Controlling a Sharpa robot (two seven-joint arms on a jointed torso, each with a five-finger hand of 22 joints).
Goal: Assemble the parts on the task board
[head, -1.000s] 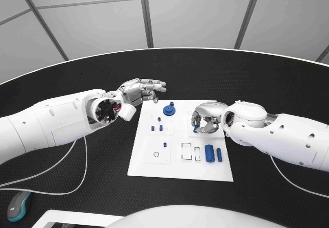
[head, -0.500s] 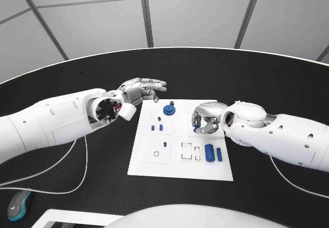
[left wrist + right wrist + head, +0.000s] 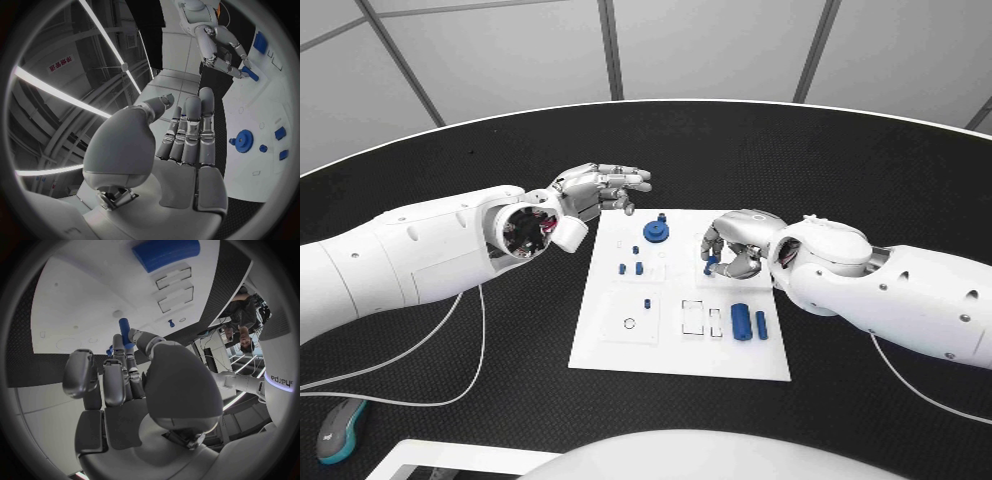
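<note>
The white task board [image 3: 678,350] lies mid-table. My right hand [image 3: 736,245] hovers over its far right part and pinches a small blue peg [image 3: 711,264] between thumb and finger; the same peg [image 3: 125,332] stands up from the fingertips in the right wrist view. My left hand [image 3: 603,190] hangs off the board's far left corner, fingers stretched side by side, holding nothing. On the board are a blue gear [image 3: 655,233], five small blue pegs [image 3: 629,268] and two blue cylinders [image 3: 749,323]. The left wrist view shows the gear [image 3: 242,139] beyond my left hand [image 3: 186,145].
Empty rectangular slots [image 3: 692,317] lie beside the cylinders, and a round hole [image 3: 629,324] sits at the board's near left. A white cable [image 3: 470,350] loops over the black table on the left, with a teal-grey object [image 3: 336,432] near the front left edge.
My right hand has shifted slightly toward the far side with the peg still pinched. The left hand has stayed put.
</note>
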